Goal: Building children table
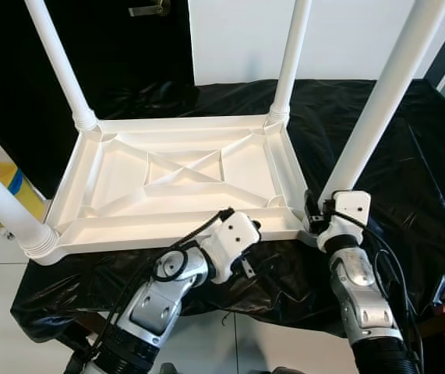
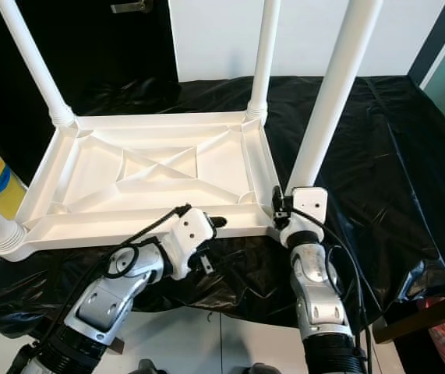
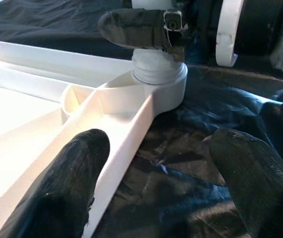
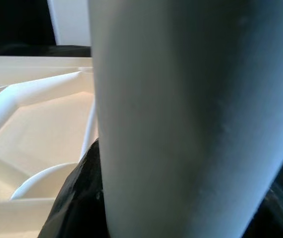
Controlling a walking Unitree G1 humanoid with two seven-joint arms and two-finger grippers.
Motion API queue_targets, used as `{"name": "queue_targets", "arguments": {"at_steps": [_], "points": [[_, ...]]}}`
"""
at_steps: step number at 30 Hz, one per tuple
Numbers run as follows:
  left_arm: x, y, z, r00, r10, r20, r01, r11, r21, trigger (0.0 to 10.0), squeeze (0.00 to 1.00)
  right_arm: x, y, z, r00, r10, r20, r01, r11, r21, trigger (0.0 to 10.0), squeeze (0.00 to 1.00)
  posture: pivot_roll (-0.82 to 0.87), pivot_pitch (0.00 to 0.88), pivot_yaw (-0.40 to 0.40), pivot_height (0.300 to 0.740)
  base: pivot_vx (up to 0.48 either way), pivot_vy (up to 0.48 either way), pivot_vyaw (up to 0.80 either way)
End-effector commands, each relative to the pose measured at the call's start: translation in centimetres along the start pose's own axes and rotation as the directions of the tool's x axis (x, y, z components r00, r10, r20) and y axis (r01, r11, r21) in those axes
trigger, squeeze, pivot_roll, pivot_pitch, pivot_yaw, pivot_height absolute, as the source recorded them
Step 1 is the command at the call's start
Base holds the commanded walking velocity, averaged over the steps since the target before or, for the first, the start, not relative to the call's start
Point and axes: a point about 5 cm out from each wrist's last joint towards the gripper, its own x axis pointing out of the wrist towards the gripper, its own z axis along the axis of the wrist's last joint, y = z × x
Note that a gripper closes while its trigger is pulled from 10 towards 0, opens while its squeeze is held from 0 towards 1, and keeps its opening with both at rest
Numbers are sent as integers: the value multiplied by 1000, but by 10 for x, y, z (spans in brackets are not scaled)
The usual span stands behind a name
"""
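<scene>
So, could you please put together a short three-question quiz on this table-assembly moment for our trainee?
1. True or false: the white tabletop lies upside down on the black sheet.
2. How many white legs stand up from its corners?
3. Which gripper is at the near right leg: A) left gripper, B) right gripper?

Key: 1. True. 2. Four. 3. B; the right wrist view has a black finger against the leg, while the left gripper's fingers are open astride the near rim.
</scene>
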Motion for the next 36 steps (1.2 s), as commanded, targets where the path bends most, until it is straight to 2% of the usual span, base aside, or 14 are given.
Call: {"name": "queue_targets", "arguments": {"at_steps": [1,7,15,16,25,30,31,32,33,34,35,36], "points": [[1,3,2,1000,20,-4,-20,1000,-2,10000,0,-9,-1,-27,989,-36,-146,35,999,-9,10000,0,9,99,-4,740,0,0,0],[0,6,4,999,34,-1,-34,999,1,10000,0,-10,7,-22,990,-49,-134,52,999,15,10000,0,16,99,2,740,0,0,0],[1,7,5,999,42,1,-42,999,-6,10000,0,-12,12,-15,994,-39,-99,39,999,-6,10000,0,0,99,9,740,0,0,0],[1,8,5,999,42,2,-42,999,-6,10000,0,-11,11,-13,995,-37,-90,37,999,-4,10000,1000,-2,98,10,740,0,0,0],[3,11,7,999,44,6,-44,999,-2,10000,0,-7,14,-3,996,65,-53,-65,998,-3,10000,1000,-9,90,13,740,0,0,0],[3,10,7,999,40,6,-40,999,1,10000,0,-6,10,1,995,98,-33,-98,995,-3,10000,1000,-7,86,9,740,0,0,0],[3,10,7,999,39,6,-39,999,4,10000,0,-6,7,4,989,145,-22,-146,989,-4,10000,910,-6,85,7,740,0,0,0],[3,10,7,999,39,6,-39,999,4,10000,0,-6,7,4,989,145,-22,-146,989,-4,10000,910,-6,85,7,740,0,0,0],[2,10,7,999,38,5,-38,999,5,10000,0,-7,4,5,981,193,-14,-193,981,-1,10000,176,-3,81,6,740,0,0,0],[2,10,7,999,38,5,-38,999,5,10000,0,-7,4,5,981,193,-14,-193,981,-1,10000,176,-3,81,6,740,0,0,0],[1,10,7,999,35,2,-35,999,10,10000,0,-7,1,7,968,251,-6,-251,968,-9,10000,0,1,77,8,740,0,0,0],[1,10,7,999,35,2,-35,999,10,10000,0,-7,1,7,968,251,-6,-251,968,-9,10000,0,1,77,8,740,0,0,0]]}}
